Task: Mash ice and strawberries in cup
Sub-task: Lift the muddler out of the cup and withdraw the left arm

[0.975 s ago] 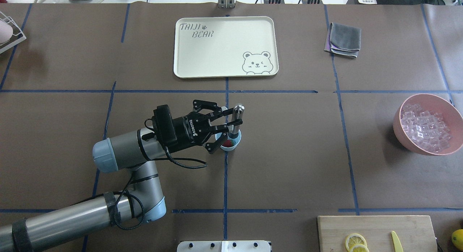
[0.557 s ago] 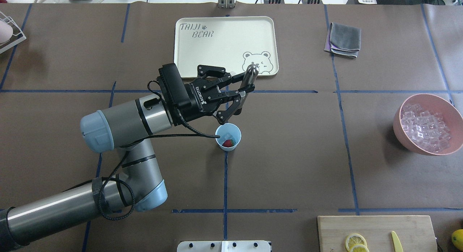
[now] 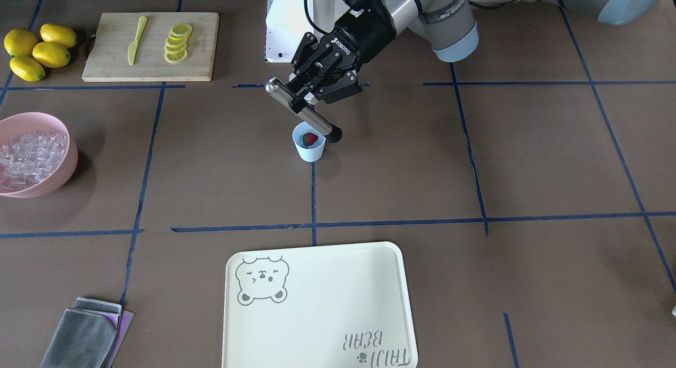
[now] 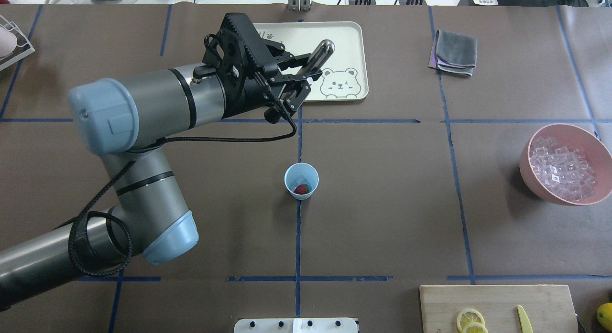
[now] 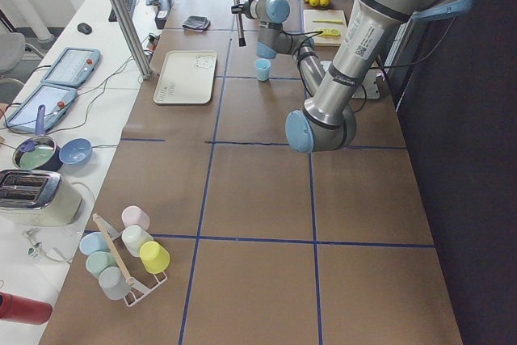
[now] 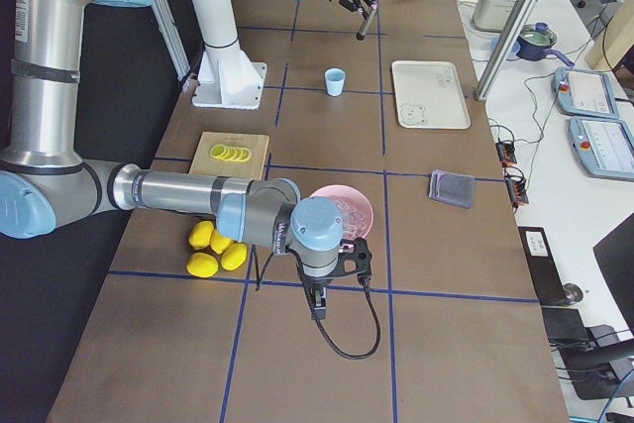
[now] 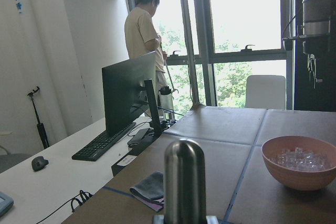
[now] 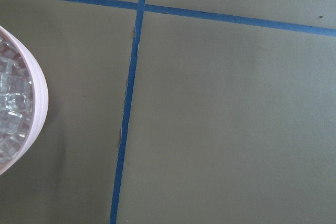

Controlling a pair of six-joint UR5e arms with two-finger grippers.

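My left pincer (image 4: 310, 71) is clenched around a steel muddler (image 4: 325, 48), gripping it partway along the shaft. The rod is tilted, rounded end upward. It is lifted well above the surface (image 4: 382, 218) and touches nothing but my fingers. From overhead it lies across the middle of the cream bear tray (image 4: 344, 37). In the front view its dark lower end lines up with the rim of the cup (image 4: 288, 185), but the left side view shows it clear above the cup.

The light blue cup stands upright on the surface over a blue tape line, apart from my arm. The strawberry (image 4: 300, 190) lies whole inside it, against the wall nearest me. Just behind it sits what looks like a clear cube of ice (image 4: 301, 180), though it is too pale against the cup floor to be sure.

More ice (image 4: 564, 173) is heaped in the pink bowl (image 4: 526, 166) far to my right. My right pincer (image 6: 317, 309) hangs beside that bowl, and I cannot tell whether it is released or clenched.
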